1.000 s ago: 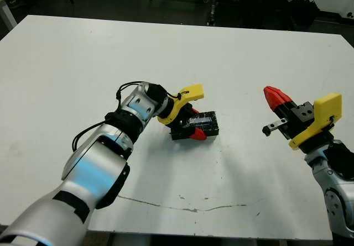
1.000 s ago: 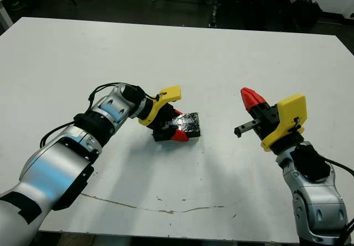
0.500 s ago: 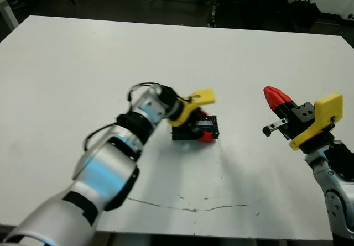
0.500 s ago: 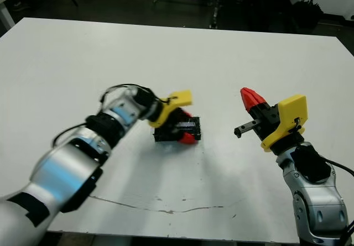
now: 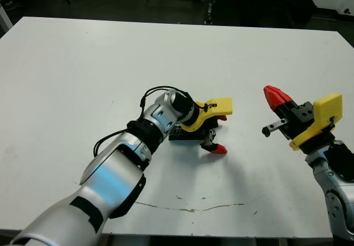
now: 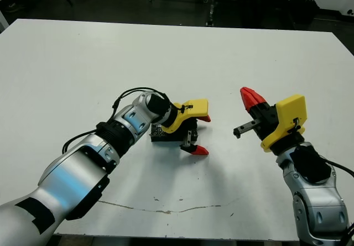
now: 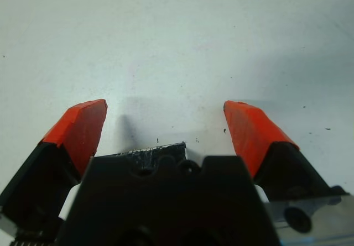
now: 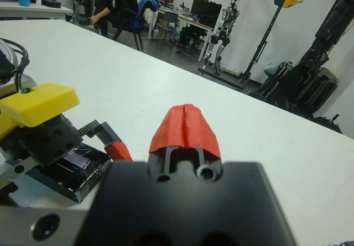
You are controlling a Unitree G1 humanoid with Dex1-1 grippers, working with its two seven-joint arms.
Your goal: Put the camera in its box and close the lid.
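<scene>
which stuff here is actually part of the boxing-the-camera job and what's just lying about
Job: box with the glossy lid on top; left tool, open, at the box; right tool, shut, off to the side. Camera not in view.
Not the job: seated person and another robot, both beyond the table.

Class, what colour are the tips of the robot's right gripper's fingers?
Red, on the right gripper; the right wrist view shows them best.

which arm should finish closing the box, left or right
Left, probably. The left gripper is open and sits right over the box, whose lid already lies on it. The right gripper is shut and held above the table, well off to the side.
</scene>
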